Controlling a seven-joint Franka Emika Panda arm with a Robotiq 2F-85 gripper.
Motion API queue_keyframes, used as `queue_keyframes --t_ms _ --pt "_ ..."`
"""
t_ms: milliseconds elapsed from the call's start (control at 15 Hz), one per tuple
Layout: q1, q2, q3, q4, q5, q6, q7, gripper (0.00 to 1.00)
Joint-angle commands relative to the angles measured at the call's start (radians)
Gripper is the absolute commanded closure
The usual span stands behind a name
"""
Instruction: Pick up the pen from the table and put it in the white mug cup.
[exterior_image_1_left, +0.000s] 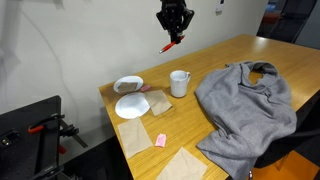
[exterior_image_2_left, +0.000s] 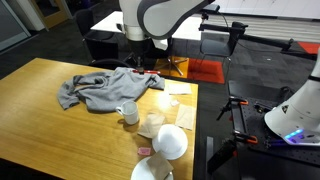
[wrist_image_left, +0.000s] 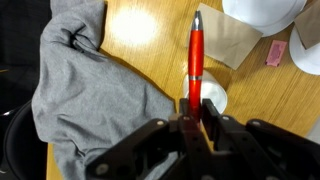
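In the wrist view the black two-fingered pincer (wrist_image_left: 193, 118) is closed tight on the rear end of the thin red pen (wrist_image_left: 195, 58), which sticks out from between its fingers with its silver tip pointing away from the camera. The pen is held clear of the large light-brown wooden table (wrist_image_left: 150, 30). Directly beneath it, partly hidden by the pincer, sits the small white cylindrical mug (wrist_image_left: 215, 98). To one side lies the crumpled grey cloth garment (wrist_image_left: 85, 90), spread wide over the table. Farther off are a beige paper napkin (wrist_image_left: 232, 42), a small pink block (wrist_image_left: 274, 54) and the rims of white dishes at the frame edge.

In an exterior view the pincer (exterior_image_1_left: 173, 33) hangs well above the table (exterior_image_1_left: 240, 52) with the pen (exterior_image_1_left: 172, 44) slanting down from it. Below stands the mug (exterior_image_1_left: 179, 83), just beside the grey garment (exterior_image_1_left: 245, 105). Near the mug are a shallow white bowl (exterior_image_1_left: 128, 84) and a flat white plate (exterior_image_1_left: 131, 106), with the pink block (exterior_image_1_left: 160, 139) closer to the table's near edge.

In the other exterior view the mug (exterior_image_2_left: 129, 112) stands next to the garment (exterior_image_2_left: 105, 90), near the bowl (exterior_image_2_left: 171, 141); the pincer there can be seen holding the red pen.
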Motion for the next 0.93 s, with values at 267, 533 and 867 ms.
queue_keyframes --t_ms 267,533,867 --pt "-0.005 0.016 0.012 -0.002 0.019 0.046 -0.030 0.96" --pt "-0.011 0.066 0.050 -0.003 0.035 0.192 -0.103 0.96" --pt "-0.071 0.134 0.153 -0.008 0.134 0.408 -0.274 0.96"
